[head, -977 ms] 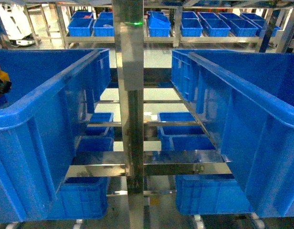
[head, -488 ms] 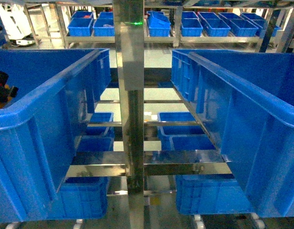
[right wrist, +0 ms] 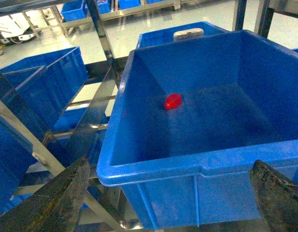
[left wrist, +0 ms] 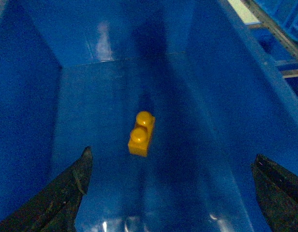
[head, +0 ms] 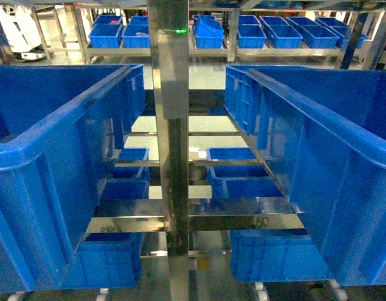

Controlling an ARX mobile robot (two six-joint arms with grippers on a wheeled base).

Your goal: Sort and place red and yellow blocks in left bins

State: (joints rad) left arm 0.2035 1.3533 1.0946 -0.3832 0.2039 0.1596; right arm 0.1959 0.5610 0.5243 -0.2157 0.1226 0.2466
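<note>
The left gripper [left wrist: 171,193] is hanging wide open and empty above the yellow two-stud brick [left wrist: 141,134], lying on the left bin's floor [left wrist: 105,96]. The right gripper [right wrist: 171,198], equally wide, is facing the red block [right wrist: 172,101] in another blue bin [right wrist: 139,174]. Neither arm is showing in the head view.

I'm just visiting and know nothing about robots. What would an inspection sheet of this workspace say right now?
Surface: steel rack holding large blue bins; the left bin and the right bin flank its post.
Job's things: yellow brick lying on a bin floor, two studs showing; red block on the floor of another bin.
Clutter: nothing seen.
Grippers: left claw open above the yellow brick, empty; right claw open, empty, outside the red block's bin.
Cables: nothing seen.
Surroundings: more shelves of blue bins behind.
</note>
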